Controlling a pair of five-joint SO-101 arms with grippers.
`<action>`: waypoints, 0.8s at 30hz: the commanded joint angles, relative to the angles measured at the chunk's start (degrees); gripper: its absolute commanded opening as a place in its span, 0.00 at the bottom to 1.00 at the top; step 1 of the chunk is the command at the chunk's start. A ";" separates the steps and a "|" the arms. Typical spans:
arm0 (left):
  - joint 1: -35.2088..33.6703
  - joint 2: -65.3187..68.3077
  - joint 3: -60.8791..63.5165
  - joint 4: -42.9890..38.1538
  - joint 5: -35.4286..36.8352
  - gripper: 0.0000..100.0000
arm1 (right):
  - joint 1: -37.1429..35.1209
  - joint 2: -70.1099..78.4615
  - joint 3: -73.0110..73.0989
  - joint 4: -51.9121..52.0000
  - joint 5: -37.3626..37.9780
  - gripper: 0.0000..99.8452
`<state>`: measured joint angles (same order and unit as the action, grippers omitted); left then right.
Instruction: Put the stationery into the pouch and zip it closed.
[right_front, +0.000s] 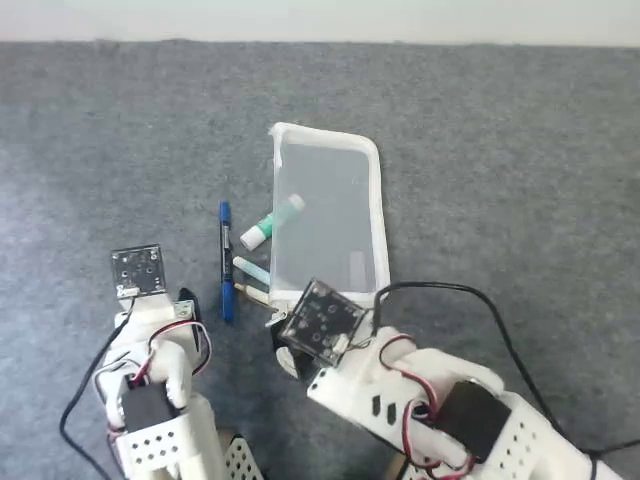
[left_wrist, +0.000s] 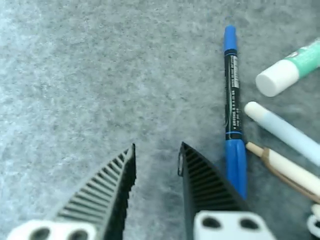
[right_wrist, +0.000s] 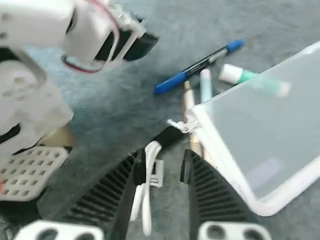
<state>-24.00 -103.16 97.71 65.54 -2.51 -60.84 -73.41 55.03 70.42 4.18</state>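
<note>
A translucent white pouch (right_front: 325, 215) lies mid-table. Its zipper's black tab and white cord pull (right_wrist: 167, 137) sit at the near corner. My right gripper (right_wrist: 162, 160) is open right at that corner, with the cord loop lying between its fingers, not pinched. A blue pen (right_front: 226, 262), a light blue pen (right_front: 252, 269) and a beige pen (right_front: 252, 293) lie left of the pouch. A green and white glue stick (right_front: 272, 222) lies half across the pouch's left edge. My left gripper (left_wrist: 157, 152) is open just above the carpet, beside the blue pen (left_wrist: 231, 100).
Grey carpet covers the table, with free room on the far side and to the right of the pouch (right_wrist: 265, 135). The left arm's body (right_wrist: 100, 30) stands close to the right gripper. Red and black cables (right_front: 480, 310) loop over the right arm.
</note>
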 joint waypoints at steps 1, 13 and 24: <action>-0.35 -1.14 -1.19 -1.76 -0.18 0.14 | -1.89 1.01 -0.44 -1.27 -0.88 0.13; -0.44 -1.14 -1.19 -1.67 -0.18 0.14 | -4.79 22.46 -0.53 -6.73 -3.87 0.13; -0.44 -1.14 -1.19 -1.58 -0.26 0.14 | -4.53 32.92 -0.35 -9.36 -3.69 0.13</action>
<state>-24.00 -103.16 97.71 65.54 -2.51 -65.32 -42.99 55.47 62.42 0.66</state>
